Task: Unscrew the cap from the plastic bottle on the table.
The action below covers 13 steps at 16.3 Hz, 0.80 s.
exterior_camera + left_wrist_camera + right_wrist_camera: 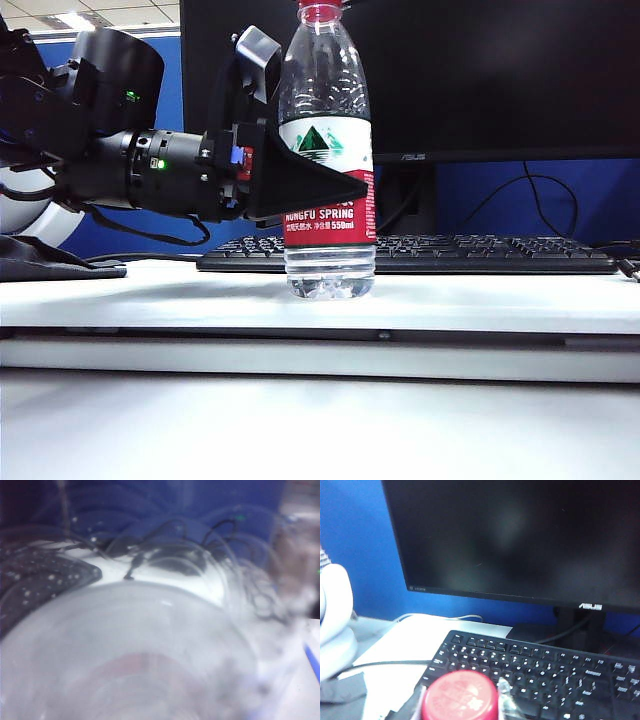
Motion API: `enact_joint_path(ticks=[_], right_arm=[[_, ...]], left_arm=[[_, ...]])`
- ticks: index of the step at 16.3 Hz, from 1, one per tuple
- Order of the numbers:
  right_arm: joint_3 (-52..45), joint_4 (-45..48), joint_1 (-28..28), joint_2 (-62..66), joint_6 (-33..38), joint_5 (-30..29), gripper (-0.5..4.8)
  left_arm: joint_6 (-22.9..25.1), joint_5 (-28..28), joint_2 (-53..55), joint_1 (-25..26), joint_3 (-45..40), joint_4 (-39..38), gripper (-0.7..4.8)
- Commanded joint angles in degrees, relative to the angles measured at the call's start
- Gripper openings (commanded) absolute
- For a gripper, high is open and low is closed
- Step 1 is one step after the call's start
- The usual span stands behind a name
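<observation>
You can read "NONGFU SPRING" and "550ml" on the red-and-white label of the plastic bottle [328,160], under a green mountain logo; "ASUS" sits on the lower edge of the one monitor [470,70] behind it. There is one bottle, one red cap [320,12], one black keyboard [450,255]. The bottle stands upright on the white table [150,300], just in front of the keyboard, cap still on its neck; it is clear and looks nearly empty, with only glints at its base.

Your left gripper [300,185] comes in from the left and pinches the bottle at label height, one black finger across the front and one behind. In its wrist view you see mostly the blurred clear bottle wall.

Your right gripper [462,700] is over the cap [460,696], with clear pads at either side of it; you cannot tell whether they press on it.
</observation>
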Motion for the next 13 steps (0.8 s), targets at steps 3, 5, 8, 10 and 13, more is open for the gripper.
enact_joint_path(ticks=[3, 5, 8, 10, 13], right_arm=[[0.3, -6.9, -1.2, -3.3, -2.4, -4.3, 1.37], [0.3, -8.6, -2.5, -4.4, -2.1, -6.7, 1.34], [0.2, -10.1, -4.3, -6.1, -1.9, -11.6, 1.33], [0.2, -14.1, -7.0, -7.4, -0.3, -18.2, 1.33], [0.2, -16.9, -10.1, -8.5, 0.8, -25.0, 1.33]], left_arm=[[0.0, -0.7, 0.5, 0.0, -0.5, -4.2, 2.99], [0.0, -0.6, 0.5, 0.0, -0.5, -4.2, 2.99], [0.0, -0.5, 0.5, 0.0, -0.5, -4.2, 2.99], [0.0, -0.5, 0.5, 0.0, -0.5, -4.2, 2.99], [0.0, -0.5, 0.5, 0.0, -0.5, -4.2, 2.99]])
